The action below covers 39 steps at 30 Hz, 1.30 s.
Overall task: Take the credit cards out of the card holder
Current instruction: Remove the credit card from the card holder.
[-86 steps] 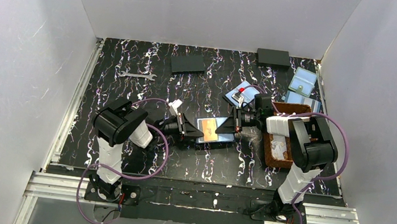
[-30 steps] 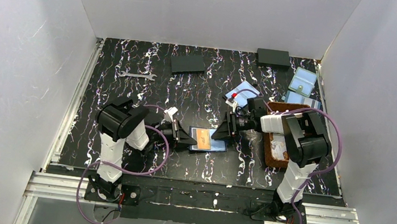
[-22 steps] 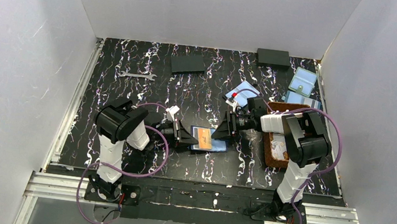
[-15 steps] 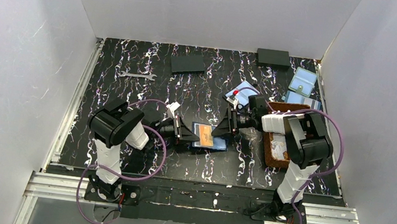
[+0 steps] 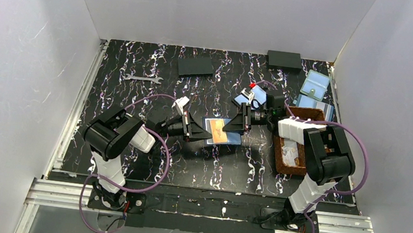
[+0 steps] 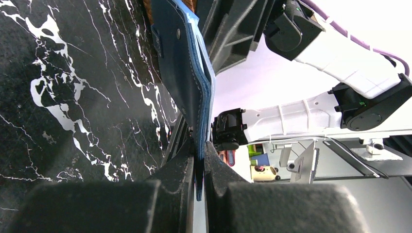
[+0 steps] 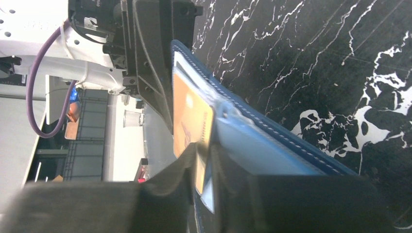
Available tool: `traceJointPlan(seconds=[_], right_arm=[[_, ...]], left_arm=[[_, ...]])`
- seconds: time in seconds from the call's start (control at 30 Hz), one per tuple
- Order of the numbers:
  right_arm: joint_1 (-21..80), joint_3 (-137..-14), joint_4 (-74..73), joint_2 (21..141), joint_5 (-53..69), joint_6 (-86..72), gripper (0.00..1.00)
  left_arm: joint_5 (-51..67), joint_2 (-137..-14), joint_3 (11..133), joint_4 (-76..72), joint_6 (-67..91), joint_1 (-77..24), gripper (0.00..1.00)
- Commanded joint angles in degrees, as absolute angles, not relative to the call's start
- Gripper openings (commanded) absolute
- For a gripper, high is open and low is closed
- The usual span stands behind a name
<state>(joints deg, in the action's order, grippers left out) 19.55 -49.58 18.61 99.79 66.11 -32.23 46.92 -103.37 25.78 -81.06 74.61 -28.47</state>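
Shows the left gripper (image 5: 197, 132) clamped shut on one edge of the opened holder (image 5: 233, 139), held up above the table (image 5: 134, 102). Shows the right gripper (image 5: 239, 124) pinched on the orange card (image 7: 189, 116), seated in its pocket. Looks like the extraction step; calls for a straight rightward pull against a firm left hold.

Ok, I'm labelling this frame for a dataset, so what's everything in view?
navy-blue bifold card holder: one, navy with light blue inside, held mid-table between both tools
orange plastic credit card: one, orange, in the holder's pocket
silver flat wrench: one, silver, far left
black rectangular pads: two, black, far edge
pale blue flat pouches: three, pale blue, far right
brown woven tray: one, brown, right side
black white-veined table: one, black
left tool: one, black, shut on the holder's edge
right tool: one, black, shut on the orange card
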Motion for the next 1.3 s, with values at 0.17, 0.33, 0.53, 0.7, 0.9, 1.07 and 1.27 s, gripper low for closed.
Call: traceJointPlan(seconds=[0.17, 0.33, 0.53, 0.7, 0.9, 1.07, 1.27], right_arm=[[20.4, -48.7, 22.6, 98.2, 68.8, -34.3, 0.01], [18.2, -47.7, 22.9, 98.3, 67.8, -34.0, 0.01], [17.4, -47.4, 24.6, 98.9, 68.4, -35.0, 0.01], [16.9, -46.0, 30.3, 98.6, 69.2, -39.2, 0.01], [15.7, -45.1, 34.7, 97.8, 69.5, -42.5, 0.01], [15.2, -44.9, 34.8, 97.8, 69.6, -42.6, 0.01], [15.2, -44.7, 34.7, 98.0, 69.6, -42.3, 0.01]], left_arm=[[46.5, -101.3, 26.7, -83.8, 74.2, -29.6, 0.00], [46.5, -100.5, 25.0, -83.9, 73.9, -27.7, 0.00], [47.4, -98.7, 24.0, -83.9, 73.8, -26.0, 0.00], [48.0, -98.2, 23.4, -83.9, 73.5, -25.2, 0.00], [49.3, -99.9, 22.9, -83.8, 73.0, -25.0, 0.00], [49.9, -100.8, 22.3, -83.8, 72.4, -25.0, 0.00], [50.5, -100.2, 22.0, -83.8, 72.3, -23.9, 0.00]])
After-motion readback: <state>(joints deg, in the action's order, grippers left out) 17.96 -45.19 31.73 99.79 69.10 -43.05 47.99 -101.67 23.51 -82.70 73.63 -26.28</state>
